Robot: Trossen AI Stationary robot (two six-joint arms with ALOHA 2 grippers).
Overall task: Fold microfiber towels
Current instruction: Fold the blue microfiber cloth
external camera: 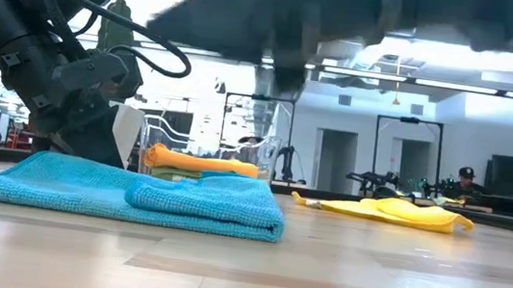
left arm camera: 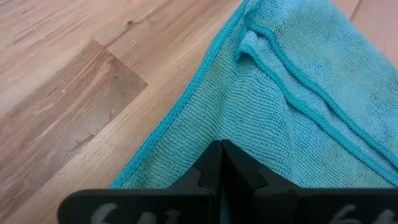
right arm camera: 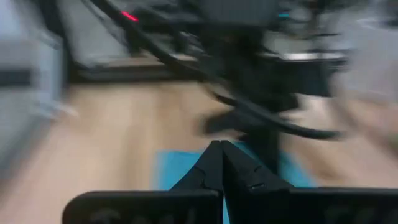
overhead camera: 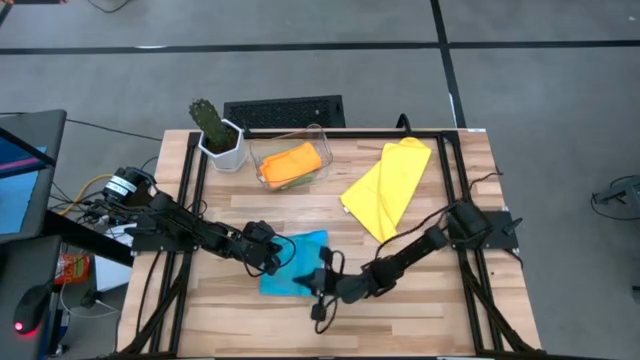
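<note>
A light blue microfiber towel (overhead camera: 300, 262) lies folded on the wooden table near its front edge, one layer lapped over another (external camera: 207, 197). My left gripper (left arm camera: 221, 148) is shut, slanting down onto the towel's left part. My right gripper (overhead camera: 320, 284) is shut and has nothing between its fingers; it hangs over the towel's near right corner, clear of it, and the towel shows below its tips (right arm camera: 177, 168). A yellow towel (overhead camera: 388, 185) lies crumpled at the right rear. An orange towel (overhead camera: 292, 161) lies folded in a clear bin. My left gripper touches the blue towel's upper surface (left arm camera: 217, 124) with its shut fingertips, a little in from the towel's hemmed edge. It comes slanting down from the table's left. The towel lies flat on the table under it. Whether any cloth is caught between the tips, I cannot tell.
The clear plastic bin (overhead camera: 318, 135) stands at the back middle, with a potted cactus (overhead camera: 218, 135) in a white pot to its left. Bare wood lies between the blue towel and the table's near edge (external camera: 319, 277). Black frame rails (overhead camera: 462, 180) run along the table's sides.
</note>
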